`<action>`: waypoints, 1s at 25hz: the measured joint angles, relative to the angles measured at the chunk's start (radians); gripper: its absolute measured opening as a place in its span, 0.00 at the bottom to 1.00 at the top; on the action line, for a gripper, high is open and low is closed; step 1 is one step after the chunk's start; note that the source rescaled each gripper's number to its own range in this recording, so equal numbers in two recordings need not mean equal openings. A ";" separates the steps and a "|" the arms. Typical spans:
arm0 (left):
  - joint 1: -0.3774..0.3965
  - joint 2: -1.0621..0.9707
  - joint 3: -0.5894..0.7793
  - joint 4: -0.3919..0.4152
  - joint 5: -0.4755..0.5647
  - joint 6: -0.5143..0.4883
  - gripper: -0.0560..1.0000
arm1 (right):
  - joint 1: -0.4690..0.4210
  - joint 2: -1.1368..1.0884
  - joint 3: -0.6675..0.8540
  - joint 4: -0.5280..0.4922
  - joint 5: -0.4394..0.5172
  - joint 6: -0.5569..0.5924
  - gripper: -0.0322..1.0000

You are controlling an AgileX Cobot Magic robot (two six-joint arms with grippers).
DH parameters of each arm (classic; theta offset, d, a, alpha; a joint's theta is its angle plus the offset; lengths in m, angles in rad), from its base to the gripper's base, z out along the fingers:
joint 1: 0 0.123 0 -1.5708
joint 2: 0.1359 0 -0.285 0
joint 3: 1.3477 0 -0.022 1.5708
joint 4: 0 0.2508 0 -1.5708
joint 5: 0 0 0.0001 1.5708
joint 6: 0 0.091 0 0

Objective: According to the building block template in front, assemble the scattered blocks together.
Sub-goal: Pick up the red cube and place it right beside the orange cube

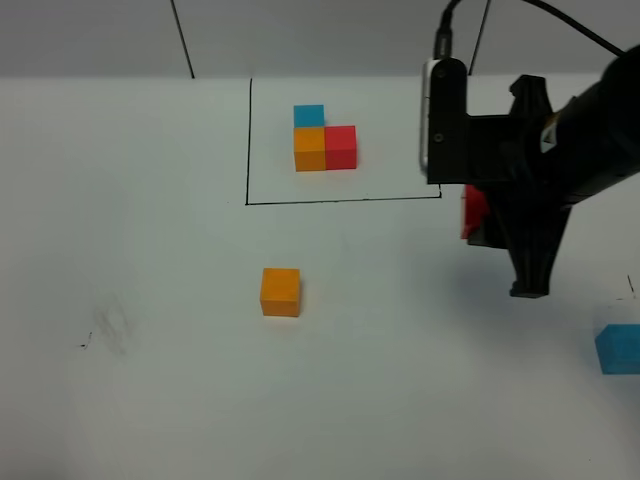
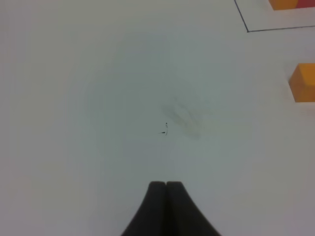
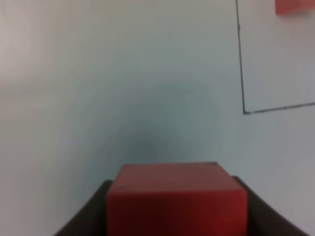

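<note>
Our right hand (image 3: 174,212) hangs over the smooth white table (image 1: 150,400), dark fingers (image 3: 91,216) clamped on the matte red cube (image 3: 176,194), just beside a black-lined corner of the template (image 1: 324,146). Our left hand (image 2: 166,189) is pressed closed on nothing. The orange cube (image 1: 280,292) sits before the template; the light blue cube (image 1: 618,348) lies well apart, rightward.

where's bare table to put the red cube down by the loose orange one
Every side of the loose orange cube is bare: open table up to the template's black frame, left to the faint scuff marks, right toward the light blue cube. Crowded only inside the frame, around the joined trio.
</note>
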 joint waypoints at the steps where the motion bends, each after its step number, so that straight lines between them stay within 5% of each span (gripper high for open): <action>1: 0.000 0.000 0.000 0.000 0.000 0.000 0.05 | 0.018 0.022 -0.023 0.000 0.003 0.000 0.45; 7: 0.000 0.000 0.000 0.000 0.000 0.000 0.05 | 0.109 0.160 -0.084 0.090 -0.009 0.002 0.45; 13: 0.000 0.000 0.000 0.000 0.000 0.000 0.05 | 0.194 0.259 -0.086 0.192 -0.168 0.009 0.45; 25: 0.000 0.000 0.000 0.000 0.000 0.000 0.05 | 0.215 0.457 -0.188 0.136 -0.200 0.113 0.45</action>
